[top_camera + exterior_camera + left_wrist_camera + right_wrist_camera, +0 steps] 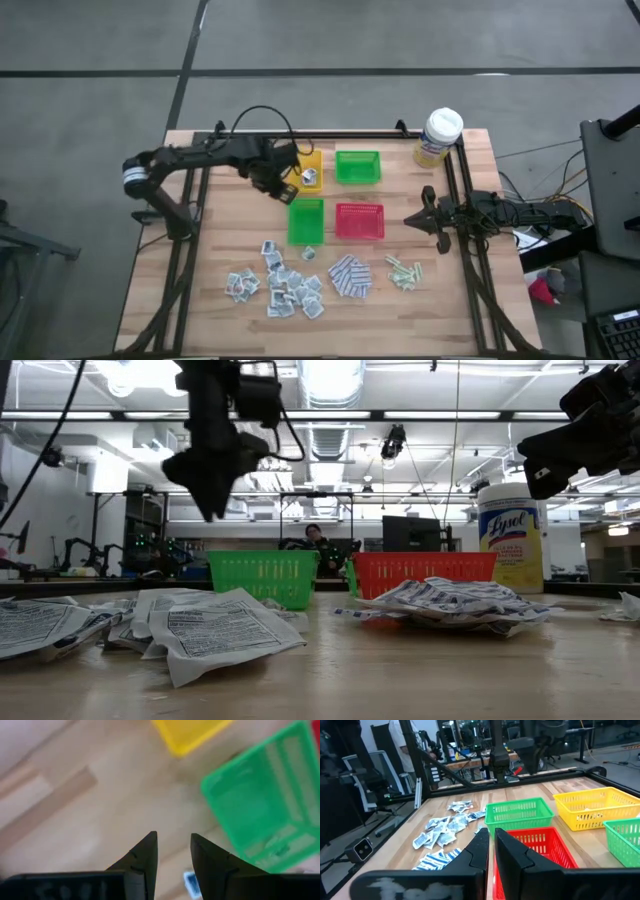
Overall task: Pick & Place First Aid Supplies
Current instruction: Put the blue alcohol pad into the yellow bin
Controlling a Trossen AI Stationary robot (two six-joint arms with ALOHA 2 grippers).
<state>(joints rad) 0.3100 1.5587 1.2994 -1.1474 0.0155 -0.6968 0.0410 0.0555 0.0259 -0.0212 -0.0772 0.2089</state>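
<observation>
Right now your left claw (278, 180) hangs above the table beside the yellow tray (305, 160), fingers a narrow gap apart and holding nothing. One white sachet (310, 176) already lies in that tray. The rest of the white sachets (278, 285) lie in a loose heap toward six o'clock from the claw, past the near green tray (305, 221), so the left arm is plainly nearer. The blue-and-white pads (350, 276) sit just right of that heap, the pale green strips (404, 271) farther right. Your right claw (428, 218) waits at the table's right edge, pinched shut and empty. You can make out the long axis of some single sachets.
</observation>
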